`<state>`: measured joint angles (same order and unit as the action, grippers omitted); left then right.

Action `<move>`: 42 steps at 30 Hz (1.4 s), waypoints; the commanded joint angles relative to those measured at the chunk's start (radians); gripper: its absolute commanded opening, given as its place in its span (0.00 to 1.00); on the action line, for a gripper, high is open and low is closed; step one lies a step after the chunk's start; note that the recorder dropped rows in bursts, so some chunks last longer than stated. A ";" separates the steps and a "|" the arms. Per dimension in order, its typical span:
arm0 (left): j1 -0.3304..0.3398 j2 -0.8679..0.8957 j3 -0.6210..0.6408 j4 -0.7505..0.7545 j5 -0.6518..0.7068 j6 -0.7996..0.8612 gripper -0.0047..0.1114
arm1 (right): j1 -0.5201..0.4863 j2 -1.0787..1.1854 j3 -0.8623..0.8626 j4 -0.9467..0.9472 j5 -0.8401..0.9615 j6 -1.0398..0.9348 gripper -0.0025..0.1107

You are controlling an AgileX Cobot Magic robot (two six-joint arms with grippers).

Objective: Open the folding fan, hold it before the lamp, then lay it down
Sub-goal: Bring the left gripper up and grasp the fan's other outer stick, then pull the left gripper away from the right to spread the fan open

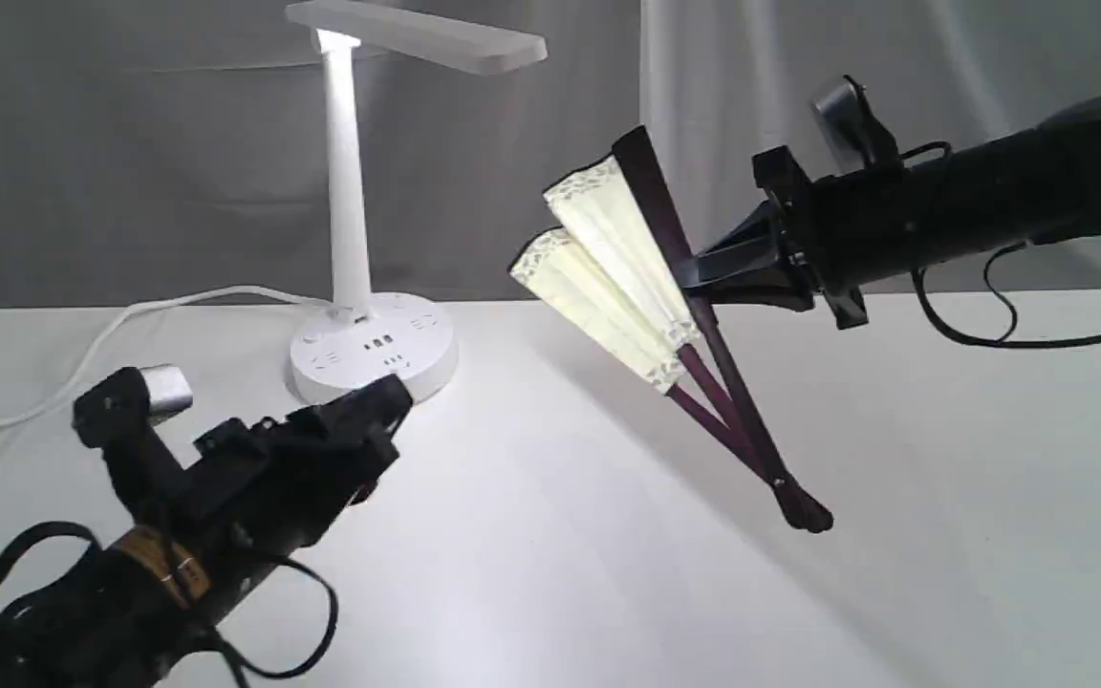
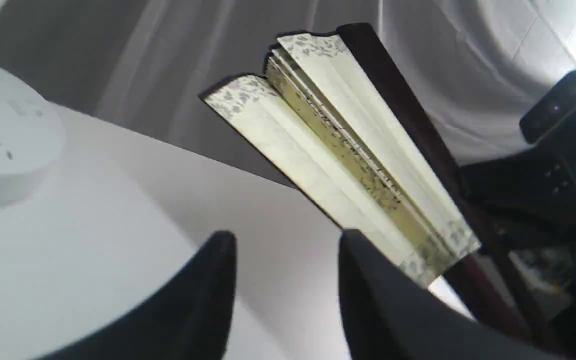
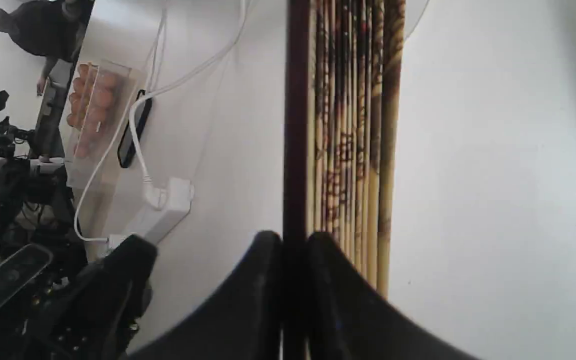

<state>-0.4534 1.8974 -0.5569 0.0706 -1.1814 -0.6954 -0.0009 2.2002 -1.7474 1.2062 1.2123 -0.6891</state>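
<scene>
Left gripper (image 1: 386, 399) is closest to the exterior cam, well above the table (image 1: 550, 583). Its jaws are apart with nothing between them, and they point towards the fan.

Next out, the right gripper (image 3: 293, 245) is clamped on one dark guard of the folding fan (image 1: 608, 253), roughly mid-length, where the leaf ends and the bare wood starts. The fan is up in the air on the right of the exterior view, tilted, with the leaf end high and leaning towards the lamp. The pivot end hangs below the gripper, clear of the table.

The fan is only partly open. The cream pleats sit in two bunches with a gap between them, and the purple-brown ribs splay out from the pivot. There is a pale floral border at both leaf edges. On the right wrist cam I see the stacked folds edge-on, with dark print showing on them.

Further back, the lamp (image 1: 348, 191) stands upright, left of the fan and well apart from it. Its flat head is at the top of frame, and the cord (image 1: 130, 320) runs off left from the round base.
</scene>
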 commanded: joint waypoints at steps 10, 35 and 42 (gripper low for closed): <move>-0.004 0.237 -0.297 0.079 -0.040 -0.652 0.50 | 0.072 -0.014 0.005 0.017 0.009 0.030 0.02; -0.004 0.394 -0.502 0.119 -0.040 -1.000 0.42 | 0.120 -0.005 0.005 0.034 0.009 0.041 0.02; -0.004 0.394 -0.502 0.122 -0.040 -1.000 0.23 | 0.120 -0.005 0.005 0.034 0.009 0.041 0.02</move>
<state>-0.4534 2.2918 -1.0531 0.1893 -1.2113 -1.6880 0.1184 2.2021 -1.7474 1.2204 1.2168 -0.6400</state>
